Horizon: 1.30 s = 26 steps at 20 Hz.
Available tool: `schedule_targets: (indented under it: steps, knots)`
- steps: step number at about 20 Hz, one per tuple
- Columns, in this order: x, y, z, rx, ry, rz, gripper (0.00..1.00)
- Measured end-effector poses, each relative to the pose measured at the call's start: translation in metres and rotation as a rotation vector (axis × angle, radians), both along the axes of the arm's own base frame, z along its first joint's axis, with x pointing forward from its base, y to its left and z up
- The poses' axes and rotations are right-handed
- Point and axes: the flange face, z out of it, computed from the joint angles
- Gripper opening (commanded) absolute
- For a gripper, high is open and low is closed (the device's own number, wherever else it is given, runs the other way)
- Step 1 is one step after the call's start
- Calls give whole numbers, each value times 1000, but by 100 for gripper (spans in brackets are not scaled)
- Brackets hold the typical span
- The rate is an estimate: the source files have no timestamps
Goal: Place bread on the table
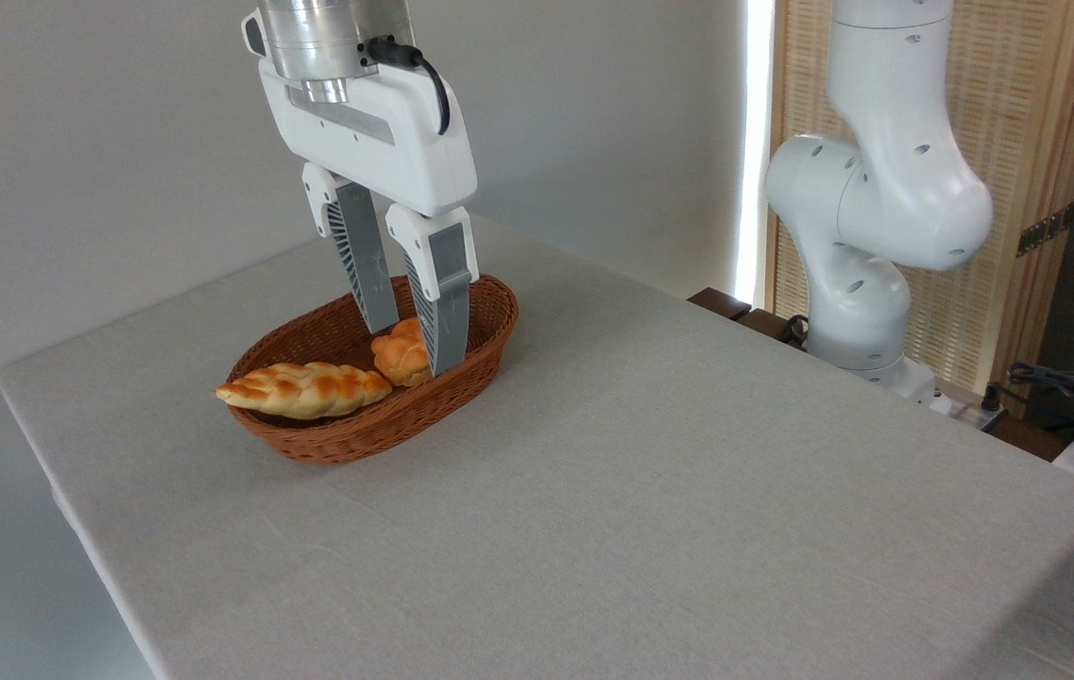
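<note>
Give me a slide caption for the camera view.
Open pincer straddles bun in basket; braided bread untouched.

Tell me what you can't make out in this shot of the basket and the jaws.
Camera view only:
- Round bun: its right side is hidden behind a finger.
- Gripper: whether it touches the bun is unclear.
- Basket floor: hidden by its near wall and the braided bread.
- Arm's upper part: cut off by top edge.

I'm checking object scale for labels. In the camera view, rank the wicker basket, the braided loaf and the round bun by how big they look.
Largest to smallest:
1. wicker basket
2. braided loaf
3. round bun, partly hidden behind the claw, so its full size is unsure.
</note>
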Motion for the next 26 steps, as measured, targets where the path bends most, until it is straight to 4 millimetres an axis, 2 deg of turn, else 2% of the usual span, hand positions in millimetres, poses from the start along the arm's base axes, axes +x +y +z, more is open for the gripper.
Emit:
schedule_targets:
  steps: [12,16,21,24,26]
  knots:
    - [0,0,0,-19,1,0,100]
    - [-1,-12,0,-84,5,-8,100]
    - [-5,-58,-14,-155,35,-68,100]
    - [-4,-98,-34,-217,7,-56,100]
    - [-5,-136,-57,-267,-37,-39,100]
